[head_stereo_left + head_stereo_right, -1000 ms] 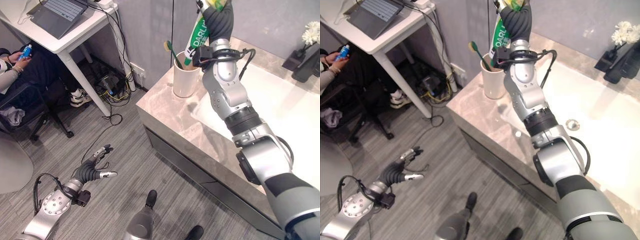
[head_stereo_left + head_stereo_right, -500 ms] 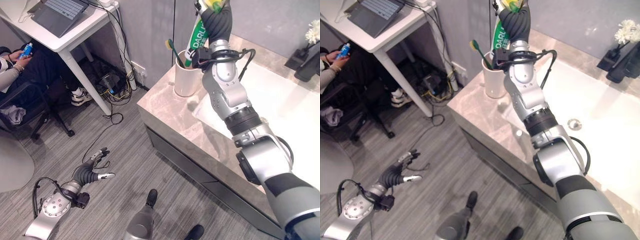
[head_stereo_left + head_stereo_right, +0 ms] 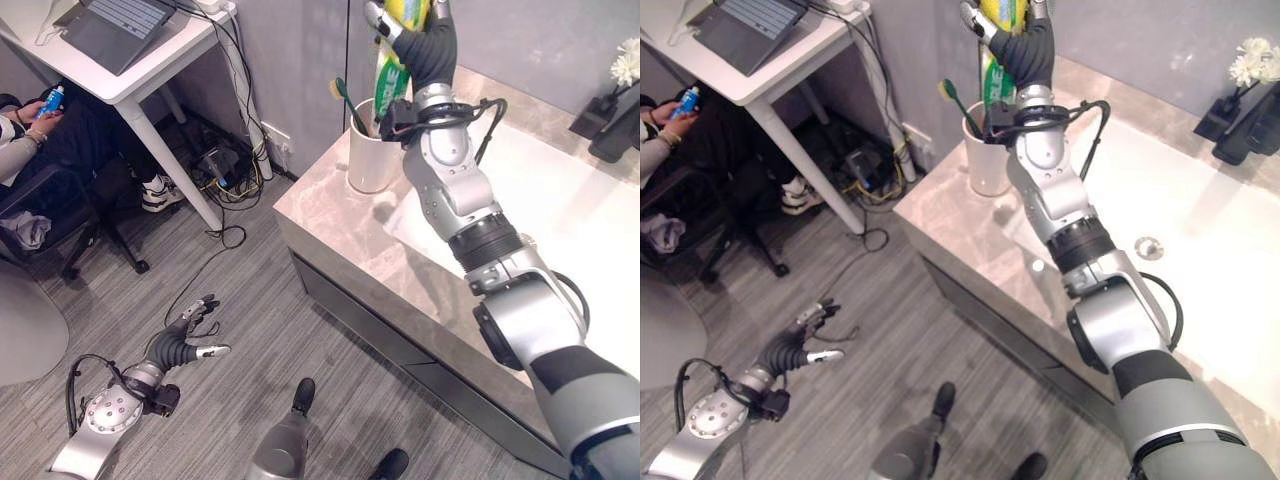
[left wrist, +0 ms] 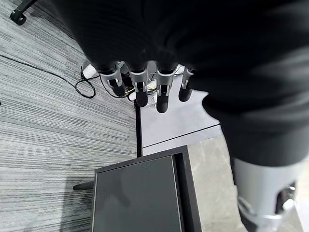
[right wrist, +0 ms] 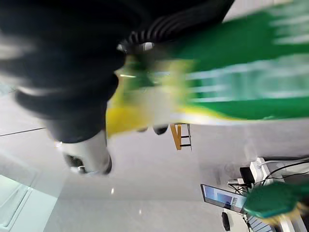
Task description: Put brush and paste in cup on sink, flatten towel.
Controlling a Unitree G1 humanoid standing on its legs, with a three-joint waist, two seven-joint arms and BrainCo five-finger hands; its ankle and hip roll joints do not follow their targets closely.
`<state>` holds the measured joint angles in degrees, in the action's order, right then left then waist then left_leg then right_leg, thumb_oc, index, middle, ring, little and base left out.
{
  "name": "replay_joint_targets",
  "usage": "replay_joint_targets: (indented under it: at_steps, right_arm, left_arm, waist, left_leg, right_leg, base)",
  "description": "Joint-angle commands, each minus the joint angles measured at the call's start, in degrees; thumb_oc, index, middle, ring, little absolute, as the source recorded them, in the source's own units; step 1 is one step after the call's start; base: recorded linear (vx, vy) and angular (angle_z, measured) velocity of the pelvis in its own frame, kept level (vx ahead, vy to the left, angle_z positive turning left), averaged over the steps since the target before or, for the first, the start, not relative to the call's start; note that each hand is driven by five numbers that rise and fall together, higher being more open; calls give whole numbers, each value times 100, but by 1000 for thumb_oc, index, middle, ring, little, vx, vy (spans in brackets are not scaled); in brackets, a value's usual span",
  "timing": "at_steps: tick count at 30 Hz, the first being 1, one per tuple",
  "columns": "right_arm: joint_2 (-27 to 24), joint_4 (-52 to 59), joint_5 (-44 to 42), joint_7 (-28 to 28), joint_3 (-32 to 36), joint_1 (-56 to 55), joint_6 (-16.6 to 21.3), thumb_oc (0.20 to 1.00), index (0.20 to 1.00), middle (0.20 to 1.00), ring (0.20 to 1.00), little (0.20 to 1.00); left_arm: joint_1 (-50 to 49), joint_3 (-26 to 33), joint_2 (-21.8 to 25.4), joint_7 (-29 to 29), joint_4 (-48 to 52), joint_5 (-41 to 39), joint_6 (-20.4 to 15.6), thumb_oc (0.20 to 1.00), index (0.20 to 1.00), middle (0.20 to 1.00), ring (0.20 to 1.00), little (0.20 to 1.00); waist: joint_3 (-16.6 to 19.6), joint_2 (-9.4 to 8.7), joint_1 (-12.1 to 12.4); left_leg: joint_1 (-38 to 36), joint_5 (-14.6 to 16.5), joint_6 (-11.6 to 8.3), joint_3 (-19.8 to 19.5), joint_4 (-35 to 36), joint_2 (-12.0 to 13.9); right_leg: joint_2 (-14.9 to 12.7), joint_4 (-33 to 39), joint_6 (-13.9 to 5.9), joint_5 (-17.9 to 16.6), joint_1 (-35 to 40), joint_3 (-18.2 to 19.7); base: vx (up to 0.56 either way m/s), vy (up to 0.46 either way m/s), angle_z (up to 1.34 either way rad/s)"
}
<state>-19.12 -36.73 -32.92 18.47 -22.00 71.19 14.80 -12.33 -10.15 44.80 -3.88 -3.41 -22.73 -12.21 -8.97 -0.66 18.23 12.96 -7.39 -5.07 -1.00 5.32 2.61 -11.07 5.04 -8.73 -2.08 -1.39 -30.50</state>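
A white desk (image 3: 150, 75) with a laptop (image 3: 115, 28) is seen at the left over grey wood-look flooring (image 3: 230, 330), where the left hand (image 3: 185, 340) hangs with fingers relaxed. On the marble counter (image 3: 340, 215), the white cup (image 3: 372, 160) holds the toothbrush (image 3: 346, 103). The right hand (image 3: 425, 45) is opening round the toothpaste tube (image 3: 392, 75), now tipped upright with its lower end at the cup's mouth, beside the basin (image 3: 560, 215).

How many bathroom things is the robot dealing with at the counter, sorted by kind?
Cups: 1, the white cup
Toothbrushes: 1, the green toothbrush in the cup
Toothpaste tubes: 1, the toothpaste tube being released by the right hand
Total: 3
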Motion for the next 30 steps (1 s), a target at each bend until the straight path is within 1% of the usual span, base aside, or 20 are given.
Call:
replay_joint_targets:
  at_steps: [1, 10, 13, 14, 15, 17, 18, 19, 20, 21, 22, 23, 24, 25, 26, 27, 28, 29, 30]
  right_arm:
    - [-246, 235, 41, -106, -225, 595, 249, 1000, 1000, 1000, 1000, 1000]
    - [-270, 622, 315, 15, -165, 407, 269, 1000, 1000, 1000, 1000, 1000]
    - [-405, 1085, 704, 232, -16, 214, 237, 1000, 1000, 1000, 1000, 1000]
    - [-570, 1376, 977, 370, 116, 118, 258, 1000, 1000, 1000, 1000, 1000]
    - [-577, 1390, 985, 376, 118, 112, 251, 1000, 1000, 1000, 1000, 1000]
    - [-776, 1769, 1386, 593, 267, 40, 239, 1000, 1000, 1000, 1000, 1000]
    - [-779, 1788, 1400, 604, 270, 31, 227, 1000, 1000, 1000, 1000, 1000]
    - [-988, 2303, 1969, 814, 434, -372, 105, 1000, 1000, 1000, 1000, 1000]
    - [-1739, 3099, 3077, 850, 361, -602, -135, 1000, 1000, 1000, 1000, 1000]
    - [-1742, 3116, 3082, 850, 368, -615, -146, 1000, 1000, 1000, 1000, 1000]
    - [-2244, 4274, 3453, 528, 525, -987, -56, 1000, 1000, 1000, 1000, 1000]
    - [-2655, 4716, 3766, 524, 827, -1386, -27, 1000, 1000, 1000, 1000, 1000]
    - [-2757, 5187, 4020, 696, 1322, -2025, 27, 1000, 1000, 1000, 1000, 1000]
    - [-2996, 5453, 4317, 698, 1732, -2601, 70, 1000, 1000, 1000, 1000, 1000]
    - [-3265, 5672, 4656, 729, 2253, -3184, 26, 1000, 1000, 1000, 1000, 1000]
    - [-3517, 5704, 5238, 974, 2631, -3582, -141, 1000, 1000, 1000, 1000, 1000]
    - [-3778, 5724, 6042, 1374, 3097, -4034, -345, 1000, 1000, 1000, 1000, 1000]
    - [-4011, 5666, 6948, 1908, 3566, -4512, -675, 1000, 1000, 1000, 1000, 1000]
    - [-4075, 5835, 7237, 1965, 4490, -5374, -736, 1000, 1000, 1000, 1000, 1000]
  left_arm:
    - [28, -32, 147, 29, -15, -272, -198, 1000, 1000, 1000, 1000, 1000]
    - [229, -212, 67, 14, -130, -217, -162, 1000, 1000, 1000, 1000, 1000]
    - [483, -391, -70, 115, -388, -22, -176, 1000, 1000, 1000, 1000, 1000]
    - [636, -380, -122, 244, -515, 233, -220, 1000, 1000, 1000, 1000, 1000]
    - [650, -391, -125, 248, -521, 237, -223, 1000, 1000, 1000, 1000, 1000]
    - [727, -312, -217, 360, -624, 290, -227, 1000, 1000, 1000, 1000, 1000]
    - [734, -317, -219, 362, -627, 291, -228, 1000, 1000, 1000, 1000, 1000]
    - [802, -198, -347, 500, -674, 311, -218, 1000, 1000, 1000, 1000, 1000]
    - [767, 23, -385, 589, -609, 416, -257, 1000, 1000, 1000, 1000, 1000]
    - [767, 18, -384, 590, -609, 417, -256, 1000, 1000, 1000, 1000, 1000]
    - [723, 293, -516, 649, -433, 469, -262, 1000, 1000, 1000, 1000, 1000]
    - [727, 493, -692, 707, -393, 407, -264, 1000, 1000, 1000, 1000, 1000]
    - [741, 605, -917, 770, -348, 341, -294, 1000, 1000, 1000, 1000, 1000]
    - [766, 683, -1010, 772, -245, 283, -324, 1000, 1000, 1000, 1000, 1000]
    - [842, 727, -1040, 780, -166, 322, -340, 1000, 1000, 1000, 1000, 1000]
    - [845, 821, -1075, 820, -92, 401, -387, 1000, 1000, 1000, 1000, 1000]
    - [819, 895, -1115, 889, 12, 524, -453, 1000, 1000, 1000, 1000, 1000]
    - [786, 956, -1183, 1028, 95, 651, -531, 1000, 1000, 1000, 1000, 1000]
    - [82, 1408, -1233, 909, 1469, 537, -455, 1000, 1000, 1000, 1000, 1000]
  waist:
    - [100, -282, -23]
    - [105, -267, -103]
    - [153, -244, -172]
    - [182, -242, -226]
    - [185, -240, -223]
    - [227, -250, -313]
    - [227, -249, -310]
    - [256, -257, -419]
    - [259, -263, -548]
    - [263, -263, -542]
    - [289, -271, -705]
    - [318, -263, -842]
    - [336, -240, -966]
    - [367, -235, -1066]
    - [402, -237, -1163]
    - [415, -231, -1271]
    - [431, -232, -1370]
    - [443, -238, -1483]
    - [452, -197, -1435]
  left_leg:
    - [-67, 52, -101, 340, -32, -41]
    - [-100, 74, -101, 376, -32, -22]
    - [-154, 99, -104, 419, -32, -14]
    - [-190, 112, -109, 446, -32, 6]
    - [-169, 85, -100, 443, -32, 0]
    - [-248, 133, -107, 505, -32, 29]
    - [-232, 107, -98, 506, -32, 25]
    - [-307, 125, -93, 599, -32, 50]
    - [-360, 135, -85, 661, -32, 72]
    - [-358, 133, -85, 663, -32, 73]
    - [-461, 179, -68, 758, -32, 102]
    - [-511, 219, -80, 805, -32, 114]
    - [-533, 232, -85, 832, -32, 130]
    - [-540, 241, -96, 845, -32, 137]
    - [-520, 219, -105, 856, -32, 146]
    - [-544, 257, -126, 865, -32, 161]
    - [-546, 266, -139, 880, -32, 176]
    - [-552, 278, -148, 911, -32, 188]
    - [-500, 222, -121, 881, -32, 178]
  right_leg:
    - [-437, -4, -316, -498, 174, 335]
    - [-439, -4, -312, -512, 179, 374]
    - [-445, -4, -313, -509, 207, 413]
    - [-443, -8, -312, -496, 220, 428]
    - [-447, -4, -309, -519, 204, 425]
    - [-437, -19, -308, -482, 211, 501]
    - [-440, -12, -304, -506, 198, 501]
    - [-448, -12, -300, -513, 196, 619]
    - [-440, -17, -299, -515, 182, 693]
    - [-439, -17, -298, -518, 178, 696]
    - [-424, -21, -293, -516, 172, 792]
    - [-421, -32, -300, -492, 180, 826]
    - [-423, -41, -304, -494, 174, 845]
    - [-421, -39, -307, -483, 172, 848]
    - [-416, -29, -305, -497, 150, 844]
    - [-404, -35, -314, -463, 156, 861]
    - [-401, -31, -320, -459, 146, 880]
    - [-392, -26, -330, -463, 125, 904]
    - [-396, -7, -327, -520, 87, 887]
  base:
    - [0, 0, 0]
    - [0, 0, 0]
    - [0, 0, 0]
    - [-31, -4, -2]
    - [0, 0, 0]
    - [0, 0, 0]
    - [-35, 22, -16]
    - [-36, 39, -24]
    - [-24, 35, -26]
    - [13, 38, -19]
    - [44, 32, -21]
    - [50, 36, -31]
    - [29, 20, -41]
    - [-13, 14, -32]
    - [-3, 0, -18]
    - [0, -5, -13]
    - [10, -15, -27]
    - [-42, -5, -21]
    - [-27, -47, -16]
